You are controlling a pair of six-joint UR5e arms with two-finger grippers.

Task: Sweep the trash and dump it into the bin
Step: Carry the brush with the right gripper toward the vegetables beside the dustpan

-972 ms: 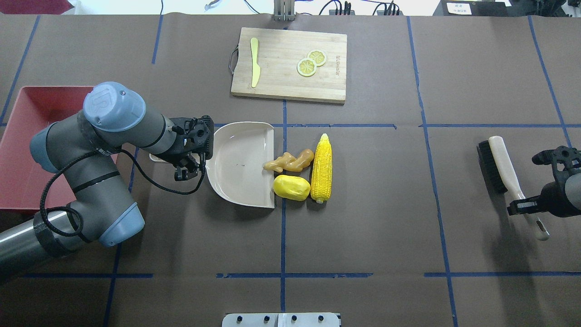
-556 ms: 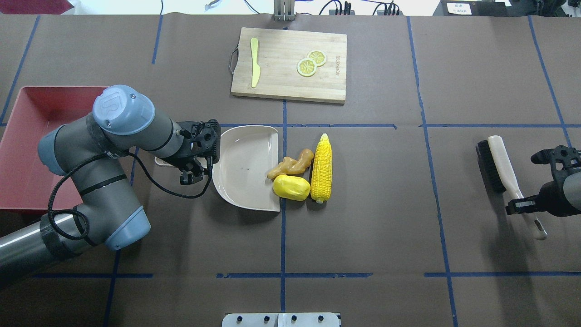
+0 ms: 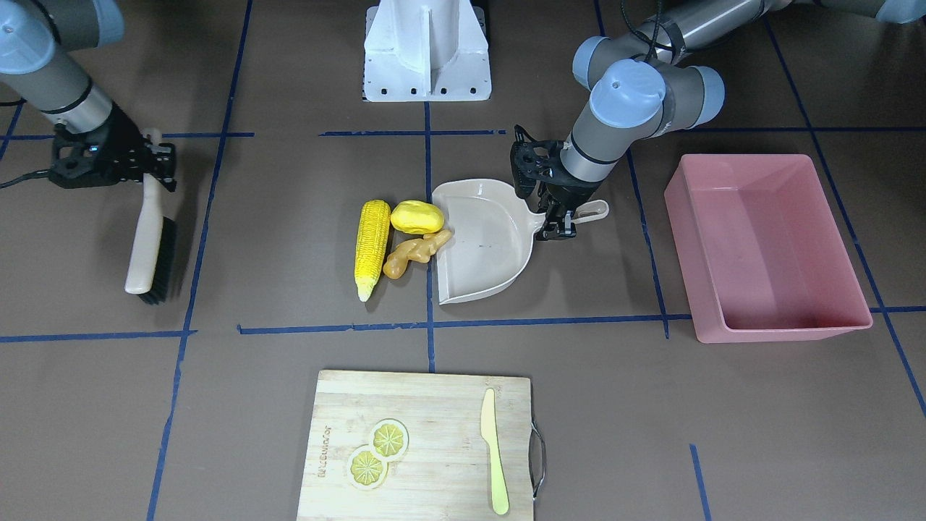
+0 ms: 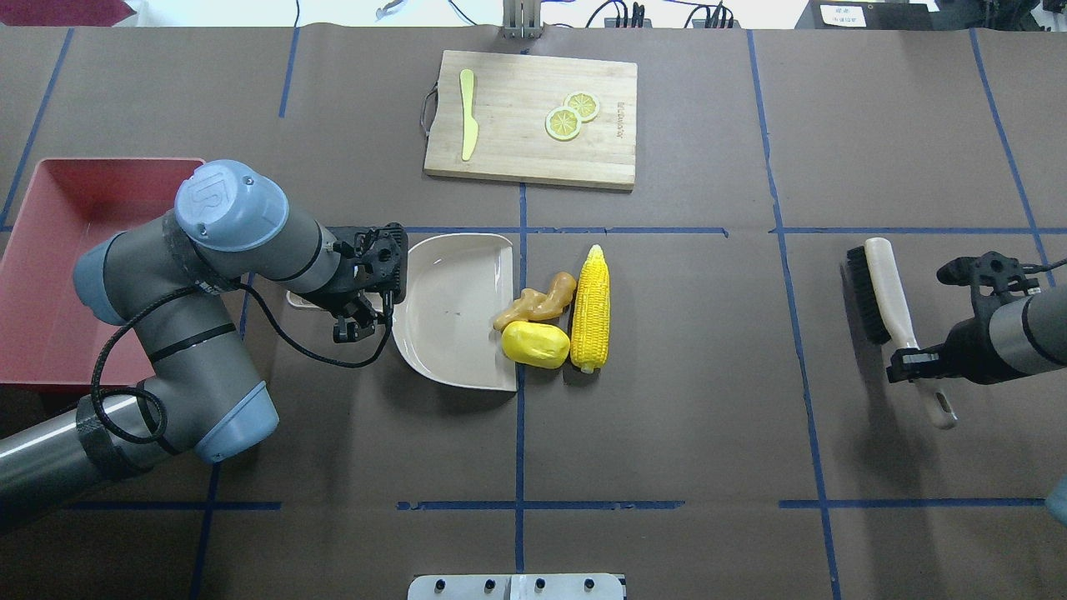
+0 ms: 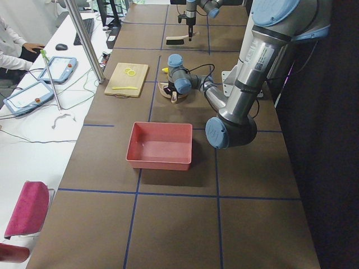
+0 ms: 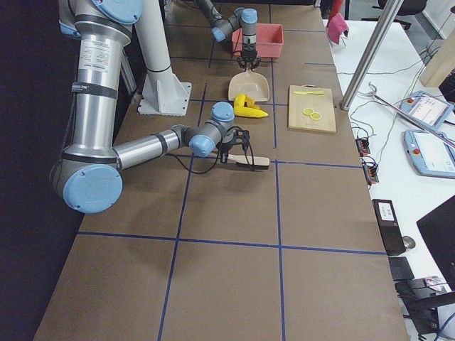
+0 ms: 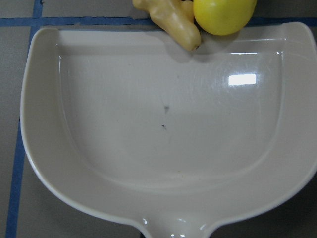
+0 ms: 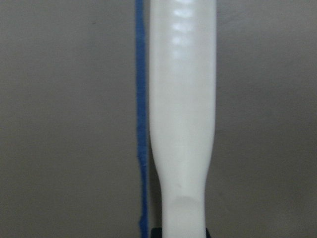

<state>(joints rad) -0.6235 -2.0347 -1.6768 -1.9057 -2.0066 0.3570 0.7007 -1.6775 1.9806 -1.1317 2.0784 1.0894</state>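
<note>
Bin: pink tub at the table's far left, beside the left arm. It holds no trash and sits where a loaded pan can probably be swung over its rim.

Left gripper: jaws closed narrowly on the dustpan's handle at the neck. This pins the pan flat and, by this reading, braces it against a push from the other side.

Dustpan: beige, resting on the table. Its open lip faces the trash, so the pan acts as a backstop.

Cutting board: lies on the far side and carries a knife and lemon slices. It is well apart from the sweep line and appears to play no part in it.

Ginger root: one end lies on the pan's lip, and the rest is on the table.

Potato lump: touches the lip, just beside the ginger.

Corn cob: lies parallel to the lip on the outer side and presses against both other pieces. A single push on the cob may carry all three in.

Brush: its long side is roughly parallel to the corn, with the bristle edge turned toward the pile. It is well apart from the trash, and the sweep has not begun.

Right gripper: closed on the brush's white handle near its end, leaving the whole head free to meet the trash.
</note>
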